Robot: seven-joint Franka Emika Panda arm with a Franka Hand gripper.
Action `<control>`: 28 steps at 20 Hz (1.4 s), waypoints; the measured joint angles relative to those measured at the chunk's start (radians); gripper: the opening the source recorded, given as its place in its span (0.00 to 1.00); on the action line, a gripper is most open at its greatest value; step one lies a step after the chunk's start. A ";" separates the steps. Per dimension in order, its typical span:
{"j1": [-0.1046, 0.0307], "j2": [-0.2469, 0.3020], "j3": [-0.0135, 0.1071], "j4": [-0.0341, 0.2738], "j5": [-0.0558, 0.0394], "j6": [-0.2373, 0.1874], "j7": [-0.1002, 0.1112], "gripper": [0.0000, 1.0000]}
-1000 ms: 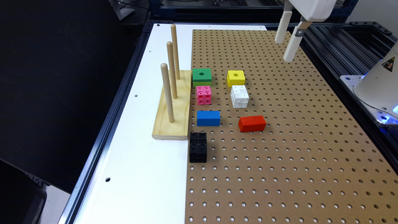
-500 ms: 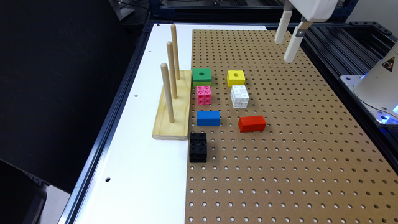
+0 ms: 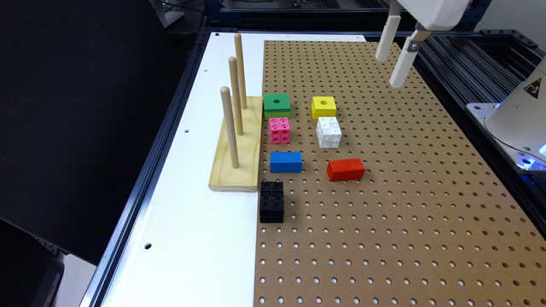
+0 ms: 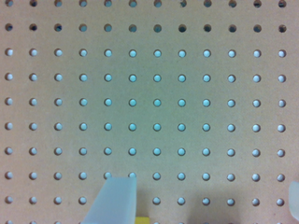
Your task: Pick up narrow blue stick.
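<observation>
The narrow blue stick (image 3: 286, 162) lies flat on the brown pegboard (image 3: 426, 213), just beside the wooden peg stand (image 3: 236, 145) and behind a black cube block (image 3: 271, 201). A similar red block (image 3: 346, 169) lies a little toward the exterior view's right of it. My gripper (image 3: 391, 68) hangs high over the far right part of the pegboard, well away from the blue stick. In the wrist view its fingers (image 4: 114, 200) are spread wide with only bare pegboard (image 4: 154, 102) between them, so it is open and empty.
A green block (image 3: 277, 105) and a yellow block (image 3: 323, 106), each with a hole, sit behind a pink cube (image 3: 280, 130) and a white cube (image 3: 329, 131). The stand carries three upright dowels. The robot's base (image 3: 520, 119) is at the right edge.
</observation>
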 joint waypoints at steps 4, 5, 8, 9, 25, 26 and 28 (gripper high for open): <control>0.006 0.004 0.001 0.010 0.0005 0.000 0.006 1.00; 0.010 0.008 0.001 0.016 0.0005 0.000 0.009 1.00; 0.018 0.031 0.003 0.039 0.0006 0.001 0.019 1.00; 0.021 0.043 0.004 0.051 0.0007 0.001 0.023 1.00; 0.046 0.261 0.066 0.228 0.0052 0.038 0.107 1.00; 0.046 0.272 0.067 0.238 0.0052 0.038 0.108 1.00; 0.046 0.289 0.067 0.253 0.0052 0.038 0.108 1.00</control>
